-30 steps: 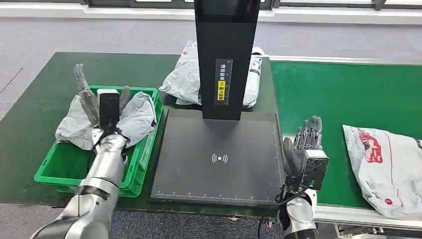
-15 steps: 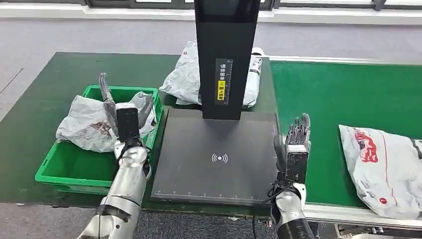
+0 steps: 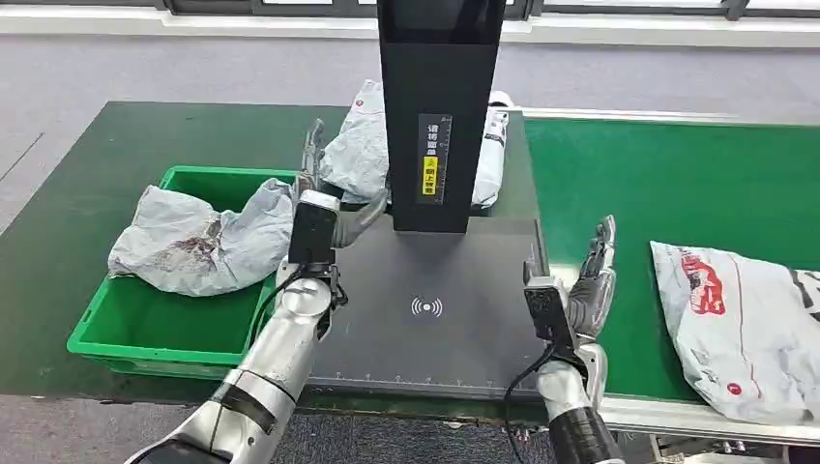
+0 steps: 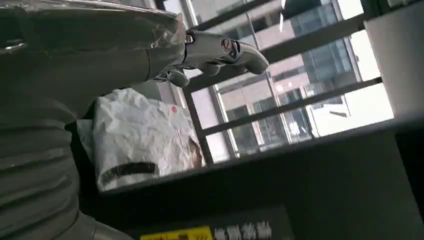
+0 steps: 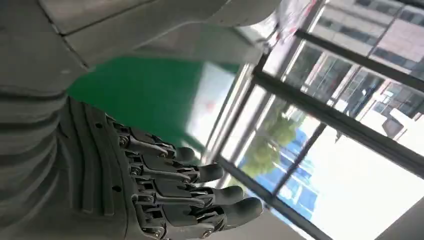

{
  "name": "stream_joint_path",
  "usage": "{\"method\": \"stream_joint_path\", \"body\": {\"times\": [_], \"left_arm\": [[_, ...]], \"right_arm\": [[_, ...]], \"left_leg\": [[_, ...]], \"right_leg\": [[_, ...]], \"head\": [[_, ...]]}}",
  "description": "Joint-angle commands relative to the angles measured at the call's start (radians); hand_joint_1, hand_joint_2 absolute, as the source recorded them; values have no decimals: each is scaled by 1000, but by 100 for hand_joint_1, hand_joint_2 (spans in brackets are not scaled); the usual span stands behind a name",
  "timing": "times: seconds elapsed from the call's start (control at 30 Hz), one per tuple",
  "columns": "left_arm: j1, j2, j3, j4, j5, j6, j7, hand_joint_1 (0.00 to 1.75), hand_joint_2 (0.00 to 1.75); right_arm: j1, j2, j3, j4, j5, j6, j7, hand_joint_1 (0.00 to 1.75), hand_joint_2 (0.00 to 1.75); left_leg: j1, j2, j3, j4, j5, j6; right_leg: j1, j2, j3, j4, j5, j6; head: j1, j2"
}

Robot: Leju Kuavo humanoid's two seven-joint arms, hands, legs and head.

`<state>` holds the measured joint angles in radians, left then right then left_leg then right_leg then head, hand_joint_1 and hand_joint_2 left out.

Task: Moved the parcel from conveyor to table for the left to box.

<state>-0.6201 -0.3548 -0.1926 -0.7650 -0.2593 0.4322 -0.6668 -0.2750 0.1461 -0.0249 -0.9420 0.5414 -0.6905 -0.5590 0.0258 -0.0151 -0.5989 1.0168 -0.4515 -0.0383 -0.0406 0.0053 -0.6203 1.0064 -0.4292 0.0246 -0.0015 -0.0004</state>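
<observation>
Left hand (image 3: 324, 198) swung right since 1 s ago: was over green bin (image 3: 145, 329), now above far-left corner of black scan pad (image 3: 425, 309), just in front of grey bag (image 3: 360, 150) behind scanner column (image 3: 440, 111). Fingers spread, holding nothing. Crumpled grey bag (image 3: 203, 240) left draped across bin's left rim, no longer under the hand. Same empty spread seen in left wrist view (image 4: 220, 50), white bag (image 4: 142, 140) beyond.

Right hand (image 3: 592, 280) rotated: palm turned toward conveyor side, fingers straight and apart, empty; sits at pad's right edge, over green belt (image 3: 667, 184). Right wrist view confirms fingers (image 5: 190, 195) extended, nothing gripped.

Parcel (image 3: 740, 324) on belt, right of right hand, not touched; drifted slightly left versus earlier frames.
</observation>
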Motion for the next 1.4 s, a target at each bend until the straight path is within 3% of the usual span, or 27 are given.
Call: {"method": "stream_joint_path", "body": {"times": [0.03, 0.1, 0.17, 0.3, 0.47, 0.63, 0.7, 0.73, 1.07, 1.13, 1.17, 1.2, 1.33, 1.4], "left_arm": [[-28, 13, -86, 171, 15, -12, -8, 0, 175], [-34, 11, -90, 188, 8, -4, -5, 0, 175], [-34, 11, -90, 188, 8, -4, -5, 0, 175], [-29, 6, -89, 206, 5, -2, 5, 0, 175], [-22, 15, -68, 219, 35, -20, -1, 0, 175], [-21, 17, -64, 225, 41, -28, 2, 0, 175], [-21, 18, -66, 236, 39, -30, -1, 0, 175], [-22, 20, -66, 245, 44, -38, -10, 0, 175], [-25, 22, -65, 246, 45, -41, -10, 0, 175], [-31, 23, -71, 248, 42, -51, -6, 0, 175], [-34, 24, -74, 251, 38, -51, 2, 0, 175], [-35, 25, -74, 252, 37, -46, 5, 0, 175], [-29, 43, -65, 249, 47, -60, 9, 0, 175], [-5, 65, -69, 213, 32, -65, 4, 0, 175]], "right_arm": [[-78, 47, -672, 111, 588, -8, 137, 0, 175], [-77, 39, -730, 123, 731, -8, 214, 0, 175], [-77, 39, -730, 123, 731, -8, 214, 0, 175], [-46, 12, -754, 82, 922, -8, 400, 0, 175], [-38, -98, -697, 258, 986, -8, 629, 0, 175], [-33, -114, -688, 278, 1005, -8, 678, 0, 175], [-41, -146, -666, 358, 1020, -8, 740, 0, 175], [-56, -202, -600, 489, 1029, -8, 834, 0, 175], [-58, -213, -599, 507, 1025, -8, 836, 0, 175], [-70, -240, -530, 586, 1029, 87, 943, 0, 175], [-71, -242, -540, 607, 1010, 140, 937, 47, 175], [-68, -242, -542, 617, 1006, 172, 932, 175, 175], [-83, -235, -511, 639, 981, 225, 904, 175, 175], [-108, -215, -515, 624, 938, 164, 795, 175, 175]], "left_leg": [[-1, -3, 3, -2, 1, 2], [-1, -4, 3, -2, 0, 2], [-1, -3, 4, -2, 0, 3], [0, -1, 5, -3, -1, 4], [0, -3, 2, -1, -1, 3], [0, 0, 4, -2, -2, 4], [-1, -1, 3, -2, -1, 3], [0, 0, 5, -3, -1, 4], [-1, 1, 4, -2, -2, 4], [-1, 1, 3, -2, -2, 4], [0, 1, 1, -1, -2, 3], [-1, 2, 3, -2, -2, 4], [0, 1, 1, -1, -2, 3], [0, 2, 3, -1, -2, 4]], "right_leg": [[0, -4, 5, -2, -1, -3], [0, -6, 6, -2, -1, -3], [0, -5, 6, -2, -1, -3], [1, -3, 7, -3, -1, -4], [1, -3, 4, -2, -1, -2], [1, -1, 5, -3, -1, -3], [0, -1, 5, -2, -1, -2], [1, -2, 6, -4, -1, -3], [0, -1, 5, -3, -1, -4], [0, -1, 4, -2, -1, -3], [1, -1, 3, -2, 0, -2], [0, 0, 4, -2, 0, -3], [0, 0, 2, -1, 0, -2], [1, 1, 4, -2, 0, -2]], "head": [[0, 0], [0, 0], [0, 0], [0, 0], [0, 0], [0, 0], [0, 0], [0, 0], [0, 0], [0, 0], [0, 0], [0, 0], [0, 0], [0, 0]]}}
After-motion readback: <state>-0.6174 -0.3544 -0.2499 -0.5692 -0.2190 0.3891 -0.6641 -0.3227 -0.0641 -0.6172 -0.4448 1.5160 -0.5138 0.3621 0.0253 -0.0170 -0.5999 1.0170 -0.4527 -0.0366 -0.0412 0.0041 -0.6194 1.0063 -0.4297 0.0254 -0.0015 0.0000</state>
